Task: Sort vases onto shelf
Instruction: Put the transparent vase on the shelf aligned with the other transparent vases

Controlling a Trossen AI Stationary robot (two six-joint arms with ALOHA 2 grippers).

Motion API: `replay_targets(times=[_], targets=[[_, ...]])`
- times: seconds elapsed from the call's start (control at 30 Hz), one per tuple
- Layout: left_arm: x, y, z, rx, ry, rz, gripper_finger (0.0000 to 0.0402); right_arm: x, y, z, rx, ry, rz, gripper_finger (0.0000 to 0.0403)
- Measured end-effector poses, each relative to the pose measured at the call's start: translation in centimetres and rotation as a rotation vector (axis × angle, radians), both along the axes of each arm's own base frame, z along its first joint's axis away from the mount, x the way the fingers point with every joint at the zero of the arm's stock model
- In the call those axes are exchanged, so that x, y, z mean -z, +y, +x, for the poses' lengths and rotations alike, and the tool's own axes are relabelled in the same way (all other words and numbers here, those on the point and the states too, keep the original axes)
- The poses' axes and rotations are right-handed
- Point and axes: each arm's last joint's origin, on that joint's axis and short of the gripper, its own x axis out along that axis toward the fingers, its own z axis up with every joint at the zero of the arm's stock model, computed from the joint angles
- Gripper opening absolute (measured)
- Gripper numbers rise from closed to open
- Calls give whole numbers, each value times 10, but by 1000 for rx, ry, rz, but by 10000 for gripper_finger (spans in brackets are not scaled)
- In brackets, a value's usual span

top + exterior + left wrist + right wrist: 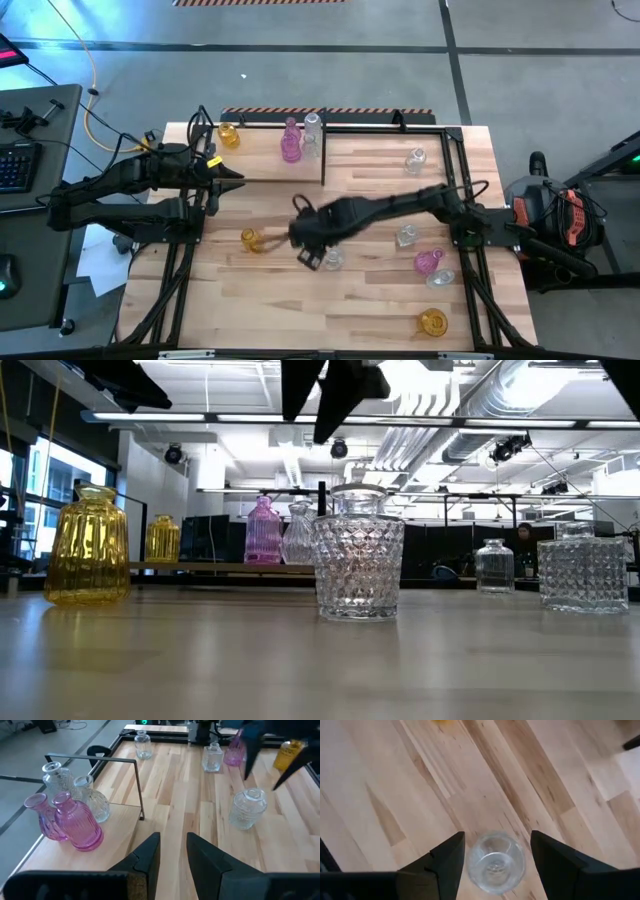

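Right pincer hangs directly over the clear diamond-cut glass vase standing upright mid-table, fingers spread either side of its mouth. Straight down is the closing line. Left pincer, partly parted and empty, waits at nine o'clock by the black-framed shelf.

I find no lettering, label, brand mark or number that I can read in any of my views. One sign-like marking is the orange-and-black hazard striping along the far edge of my worktop, and it carries no words.
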Motion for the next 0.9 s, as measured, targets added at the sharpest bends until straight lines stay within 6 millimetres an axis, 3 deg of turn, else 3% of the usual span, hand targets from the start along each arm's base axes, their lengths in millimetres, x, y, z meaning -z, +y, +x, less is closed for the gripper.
replay_targets(times=[0.17, 0.4, 0.9], targets=[[0, 0, 0, 21, 8, 41, 87, 2, 19, -7, 9, 4, -65, 208], [0, 0, 0, 22, 8, 46, 87, 39, 29, 0, -8, 59, 108, 208], [0, 0, 0, 20, 11, 46, 87, 57, 28, -6, -13, 144, 145, 208]])
